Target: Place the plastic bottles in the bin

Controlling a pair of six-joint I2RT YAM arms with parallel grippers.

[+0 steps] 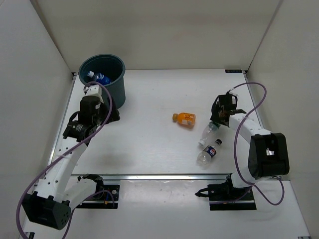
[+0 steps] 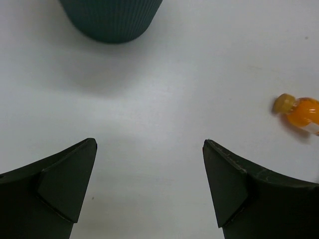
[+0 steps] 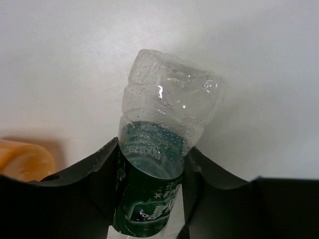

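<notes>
The teal bin (image 1: 113,88) stands at the far left with the blue-label bottle (image 1: 98,77) inside it. Its base shows at the top of the left wrist view (image 2: 112,22). My left gripper (image 1: 111,115) (image 2: 149,144) is open and empty over bare table, just in front of the bin. My right gripper (image 1: 218,118) (image 3: 149,199) is shut on the green-label clear bottle (image 1: 208,132) (image 3: 164,134), its fingers on either side of the label. The orange bottle (image 1: 184,118) (image 2: 299,112) (image 3: 22,162) lies mid-table. The dark-cap bottle (image 1: 209,151) lies nearer the front.
White walls enclose the table on the left, back and right. Both arm bases sit on a rail (image 1: 159,177) along the front edge. The orange bottle lies close to the left of my right gripper.
</notes>
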